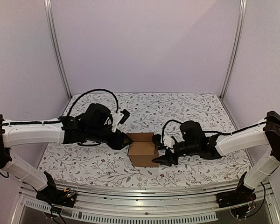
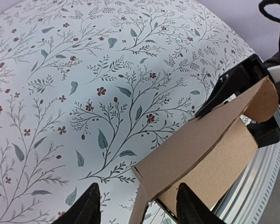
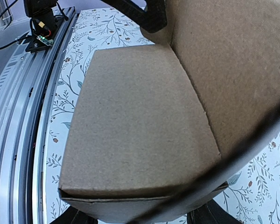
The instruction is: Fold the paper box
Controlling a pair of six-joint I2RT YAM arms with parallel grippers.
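Note:
The paper box (image 1: 142, 152) is a small brown cardboard box standing mid-table with its lid flap (image 1: 141, 137) raised at the back. My left gripper (image 1: 123, 140) is at the box's left back corner. In the left wrist view its fingers (image 2: 87, 208) are spread, and a corner of the box's flap (image 2: 196, 140) reaches between them; the gripper (image 2: 137, 211) is open. My right gripper (image 1: 166, 157) is at the box's right side. In the right wrist view the box (image 3: 140, 126) fills the frame, and the gripper (image 3: 142, 218) is closed on its near end.
The table carries a floral cloth (image 1: 186, 107). A metal rail (image 3: 18, 116) runs along the near edge, and upright frame posts (image 1: 58, 46) stand at the back corners. A black cable (image 3: 252, 135) crosses the right wrist view.

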